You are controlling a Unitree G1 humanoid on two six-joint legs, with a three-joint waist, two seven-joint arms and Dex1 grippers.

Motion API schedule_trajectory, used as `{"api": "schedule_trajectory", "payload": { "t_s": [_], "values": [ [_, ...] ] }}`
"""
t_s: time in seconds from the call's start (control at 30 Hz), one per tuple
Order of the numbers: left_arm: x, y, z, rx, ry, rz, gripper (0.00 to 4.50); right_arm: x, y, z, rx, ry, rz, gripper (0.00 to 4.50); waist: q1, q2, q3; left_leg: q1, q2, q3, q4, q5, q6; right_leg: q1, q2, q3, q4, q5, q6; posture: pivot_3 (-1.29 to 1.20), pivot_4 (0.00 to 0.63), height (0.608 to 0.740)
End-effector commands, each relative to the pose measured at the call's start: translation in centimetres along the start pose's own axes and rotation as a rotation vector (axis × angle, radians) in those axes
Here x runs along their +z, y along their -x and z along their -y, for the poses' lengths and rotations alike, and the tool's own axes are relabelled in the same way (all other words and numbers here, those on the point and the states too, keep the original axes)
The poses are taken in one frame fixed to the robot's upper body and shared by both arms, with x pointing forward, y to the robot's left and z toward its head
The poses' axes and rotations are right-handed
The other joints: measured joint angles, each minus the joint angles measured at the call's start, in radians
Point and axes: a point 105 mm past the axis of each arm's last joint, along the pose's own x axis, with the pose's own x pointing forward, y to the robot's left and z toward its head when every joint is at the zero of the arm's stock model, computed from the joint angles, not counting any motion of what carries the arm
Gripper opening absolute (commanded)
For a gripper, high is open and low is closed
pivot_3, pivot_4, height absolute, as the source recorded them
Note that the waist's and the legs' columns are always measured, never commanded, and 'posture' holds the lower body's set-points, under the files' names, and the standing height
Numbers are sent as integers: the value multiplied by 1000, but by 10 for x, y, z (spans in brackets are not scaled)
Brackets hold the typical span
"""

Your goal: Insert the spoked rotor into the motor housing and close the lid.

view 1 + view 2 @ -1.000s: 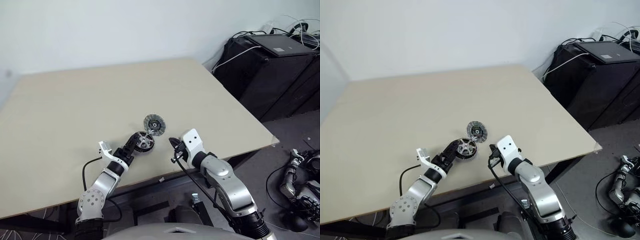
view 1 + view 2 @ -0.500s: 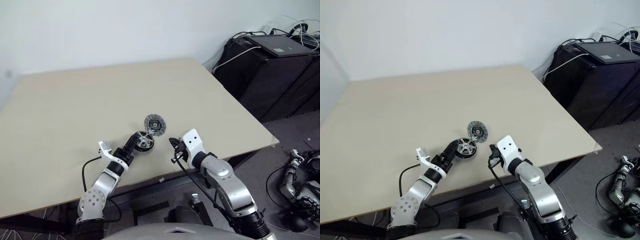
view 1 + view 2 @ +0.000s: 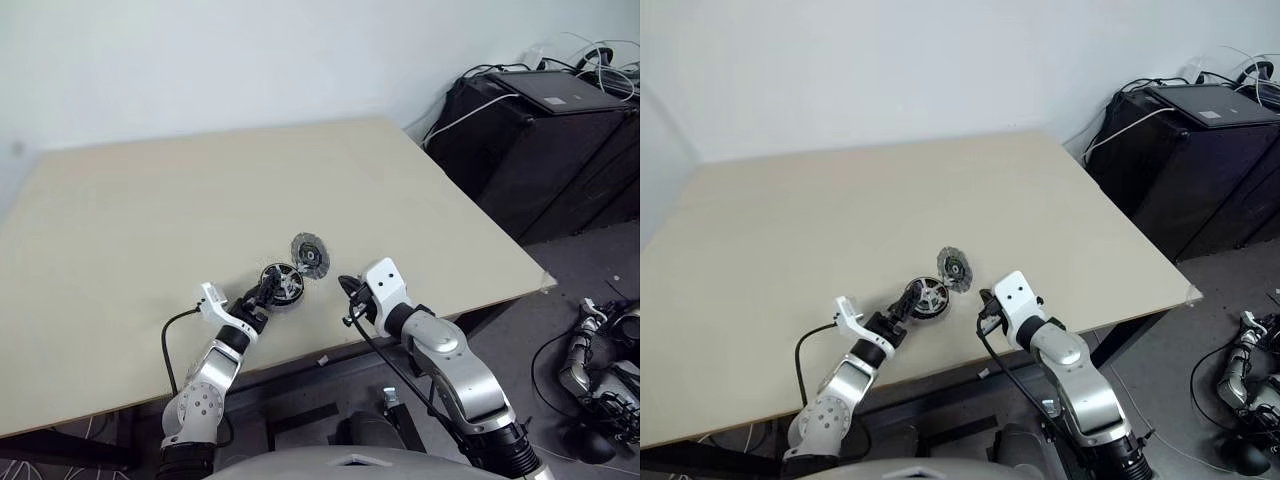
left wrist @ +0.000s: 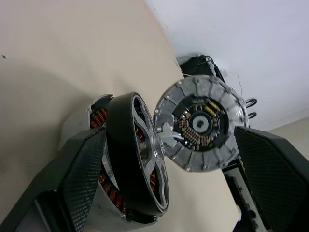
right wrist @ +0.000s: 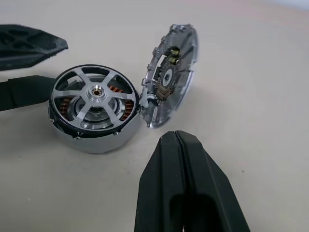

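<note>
The spoked rotor (image 5: 95, 96) is not yet seated in the motor housing (image 5: 87, 135) on the counter (image 3: 150, 220), so the left gripper (image 3: 268, 291) brackets it with jaws wide while the lid (image 5: 171, 72) leans tilted against the housing's side, and the right gripper (image 5: 179, 145), jaws closed, waits just beside.

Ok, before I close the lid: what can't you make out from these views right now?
- Motor housing windings: mostly hidden under the spoked rotor, both wrist views.
- Lid outer face: turned away.
- Whether the left gripper touches the rotor: too small in the eye views.
</note>
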Motion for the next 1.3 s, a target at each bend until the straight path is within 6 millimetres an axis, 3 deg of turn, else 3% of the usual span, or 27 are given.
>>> {"api": "schedule_trajectory", "payload": {
  "t_s": [0.03, 0.33, 0.5, 0.6, 0.7, 0.87, 0.93, 1.07, 1.3],
  "values": [
    [6, -2, -2, 29, -34, 77, 4486, 12, 1, 4, -10, 19, 47, 0, -1, 0, 0, 2, 0, 0, 0, 0, 0, 1, 0, 0, 0, 0, 0, 0, 0, 740],
    [6, -5, 7, -39, -22, 116, 4486, 13, 2, 4, -9, 23, 48, 0, -4, 0, 0, 4, 1, 0, 0, 0, -1, 1, 1, 0, 1, 0, 0, 0, 0, 740],
    [16, -3, 22, -149, 198, 156, 4486, 13, 2, 4, -8, 26, 48, 0, -3, 0, 1, 3, 1, 0, -1, 0, 0, 0, 1, 1, 0, 0, -1, 0, 0, 740],
    [15, -3, 22, -148, 326, 132, 4486, 13, 1, 4, -6, 27, 48, 0, -1, -1, 1, 3, 1, 0, -1, 0, 0, 0, 1, 1, 0, 0, -1, 0, 0, 740],
    [10, -4, 19, -118, 304, 98, 4486, 13, 1, 4, -5, 27, 49, 0, 1, -1, 1, 3, 1, -1, 0, 0, 0, 1, 1, 1, 0, 0, 0, 0, 0, 740],
    [6, -8, 18, -72, -57, 110, 4486, 14, 1, 4, -4, 27, 50, 0, 4, -1, 1, 3, 0, 0, 0, 0, 0, 1, 1, 1, 0, 0, -1, 0, 0, 740],
    [3, -9, 17, -58, -94, 116, 4486, 14, 1, 4, -4, 27, 50, 0, 6, -1, 1, 3, 0, 0, 0, 0, 0, 1, 1, 1, 0, 1, -1, 0, 0, 740],
    [-2, -9, 14, -55, 212, 85, 4486, 14, 1, 4, -5, 28, 50, 0, 5, 0, 0, 3, 1, 0, 0, 0, 0, 1, 1, 1, 0, 0, -1, 0, 0, 740],
    [2, -6, 27, -161, 518, 45, 4486, 14, 2, 6, -10, 33, 49, 0, 10, 0, 1, 3, 0, -1, 0, 0, 0, 1, 1, 1, 0, 0, -1, 0, 0, 740]
  ]
}}
